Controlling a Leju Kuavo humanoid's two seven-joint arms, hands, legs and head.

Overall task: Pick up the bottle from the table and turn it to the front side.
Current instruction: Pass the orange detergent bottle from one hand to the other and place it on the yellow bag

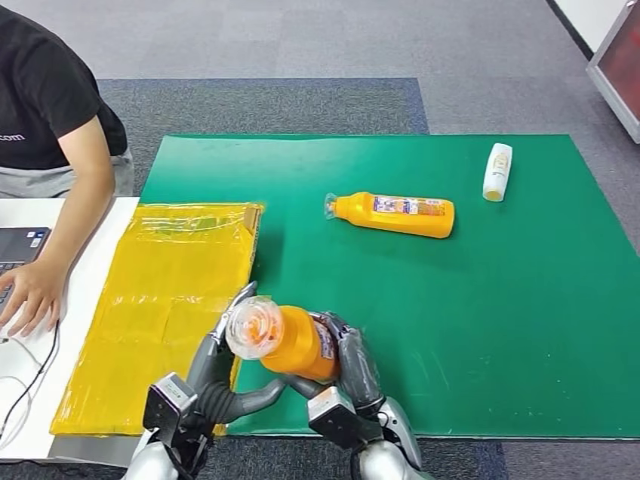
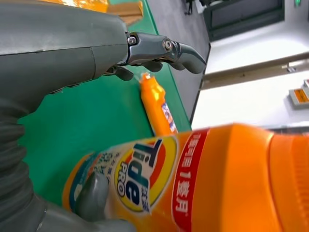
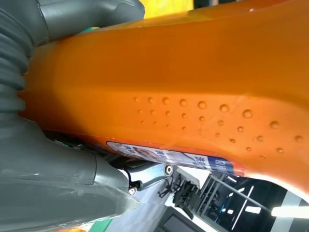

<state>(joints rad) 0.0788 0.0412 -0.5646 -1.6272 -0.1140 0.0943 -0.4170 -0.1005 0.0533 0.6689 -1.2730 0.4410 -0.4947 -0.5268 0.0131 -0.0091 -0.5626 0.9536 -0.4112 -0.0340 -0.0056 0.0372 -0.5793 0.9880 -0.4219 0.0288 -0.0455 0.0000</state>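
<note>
Both robot hands, left [image 1: 215, 355] & right [image 1: 355, 365], grip orange bottle [image 1: 290, 340] above table [image 1: 490, 320], cap toward cam.

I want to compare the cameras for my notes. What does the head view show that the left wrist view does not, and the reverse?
Head view alone: a person's hand beside a laptop, a yellow bag, a small white bottle on the green mat, and the right hand around the held bottle.

Left wrist view alone: the Tide label on the held bottle, close up.

Both: the held orange bottle, the left hand, the green mat, and a second orange bottle lying on it.
</note>
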